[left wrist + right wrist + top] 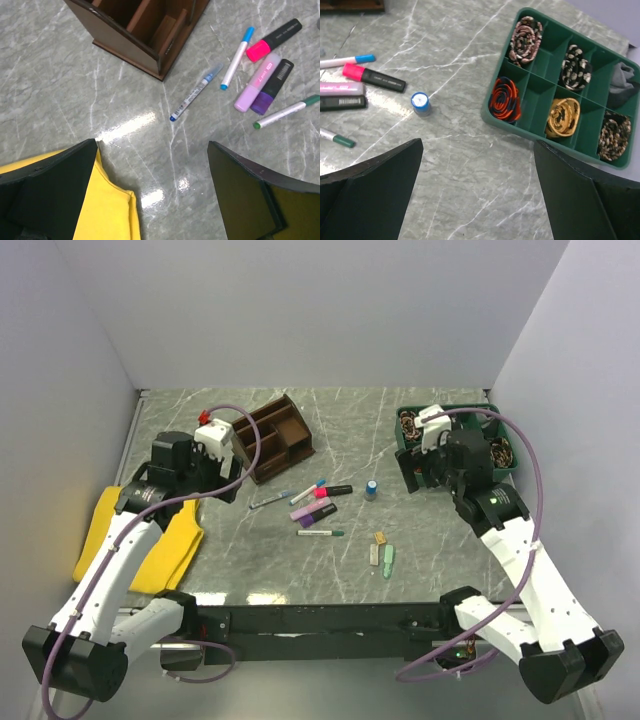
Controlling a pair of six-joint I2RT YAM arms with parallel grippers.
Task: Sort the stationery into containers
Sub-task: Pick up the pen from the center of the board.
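Note:
The dark brown wooden organiser (281, 437) stands at the back left; it also shows in the left wrist view (150, 30). Several markers and pens (312, 505) lie loose to its right, among them a clear blue pen (196, 92), a pink-capped highlighter (275, 40) and a green-capped white marker (285, 111). A blue-capped cylinder (372, 489) (420, 103) stands beside them. Small eraser pieces (381, 552) lie nearer the front. My left gripper (225, 478) (152, 185) is open and empty over bare table, left of the pens. My right gripper (415, 478) (477, 195) is open and empty, right of the cylinder.
A green divided tray (508, 470) (520, 132) with several rolled fabric items sits at the back right, close to my right gripper. A yellow cloth (140, 540) (110, 210) lies at the left under my left arm. Grey walls enclose the table.

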